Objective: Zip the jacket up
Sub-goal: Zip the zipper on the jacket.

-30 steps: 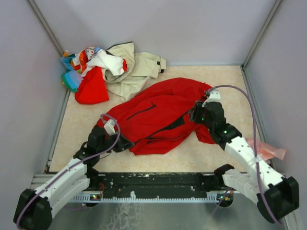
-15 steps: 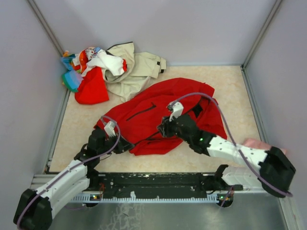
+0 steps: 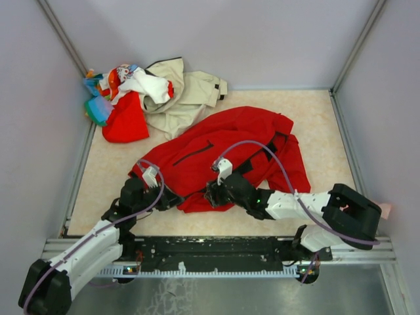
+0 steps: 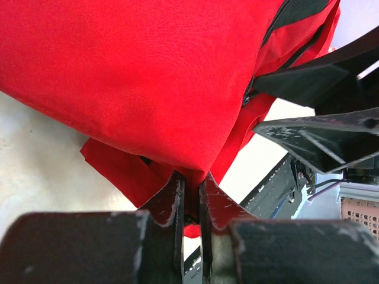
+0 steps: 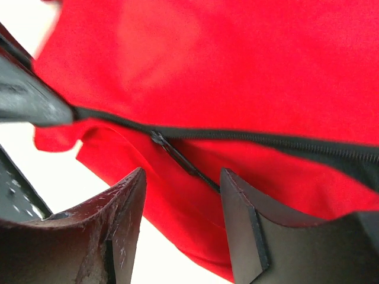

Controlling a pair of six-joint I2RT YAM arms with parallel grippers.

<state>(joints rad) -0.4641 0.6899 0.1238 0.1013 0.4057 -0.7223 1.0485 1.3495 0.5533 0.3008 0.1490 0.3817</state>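
Note:
The red jacket (image 3: 223, 147) lies crumpled in the middle of the table, its black front zipper (image 3: 252, 161) running diagonally. My left gripper (image 3: 172, 195) is at the jacket's lower left hem. In the left wrist view this gripper (image 4: 190, 177) is shut on a fold of the red jacket (image 4: 148, 77). My right gripper (image 3: 211, 194) is at the bottom hem, close to the left gripper. In the right wrist view it (image 5: 180, 174) stands open just before the jacket (image 5: 237, 65). The zipper slider (image 5: 157, 137) and its pull tab (image 5: 185, 163) lie between the fingers, untouched.
A beige jacket (image 3: 187, 95), a smaller red garment (image 3: 125, 123) and mixed colourful clothes (image 3: 111, 82) are piled at the back left. Grey walls close in the left, back and right sides. A black rail (image 3: 216, 252) runs along the front edge. Something pink (image 3: 386, 210) pokes in at the right.
My right arm has swung from the jacket's right side across to its bottom hem beside the left gripper, and its jaws have spread wider. The left gripper has kept its hold in place.

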